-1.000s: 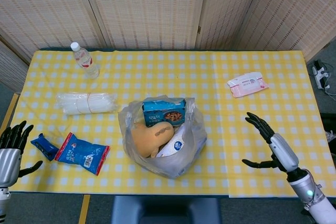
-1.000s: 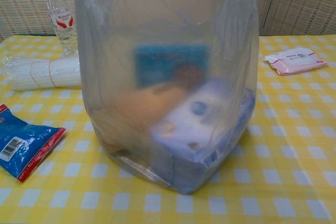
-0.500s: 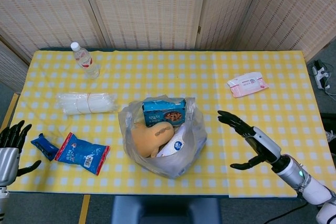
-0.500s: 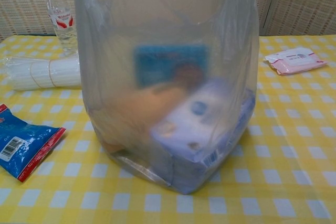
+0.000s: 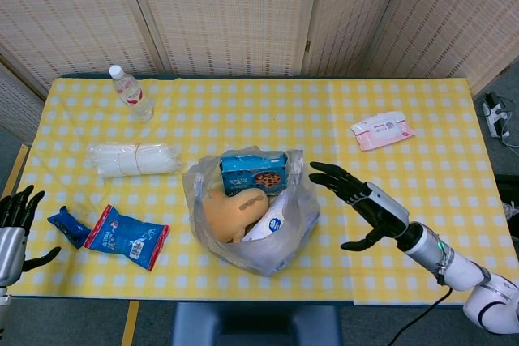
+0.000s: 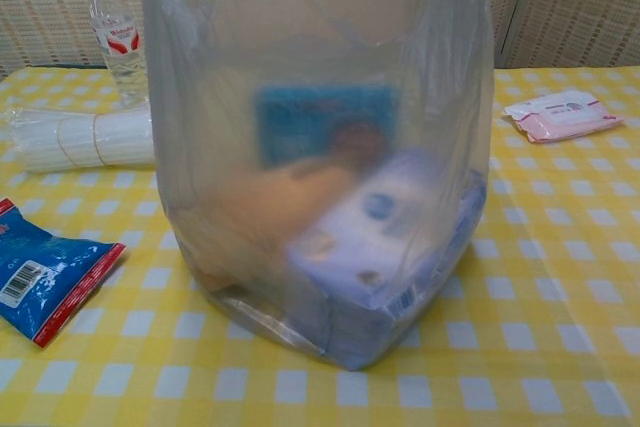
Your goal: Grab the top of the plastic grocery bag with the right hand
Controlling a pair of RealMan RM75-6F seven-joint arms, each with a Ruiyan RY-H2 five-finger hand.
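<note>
Fingers spread, right hand empty beside translucent plastic grocery bag.
Left hand splayed, empty, at table's edge.

Looks like a staged indoor test space, not a lived-in home. Woven folding screens fencing the whole upper frame; a table under a yellow checked cloth filling the middle; a loose cable with a plug on grey floor at the right edge.
</note>
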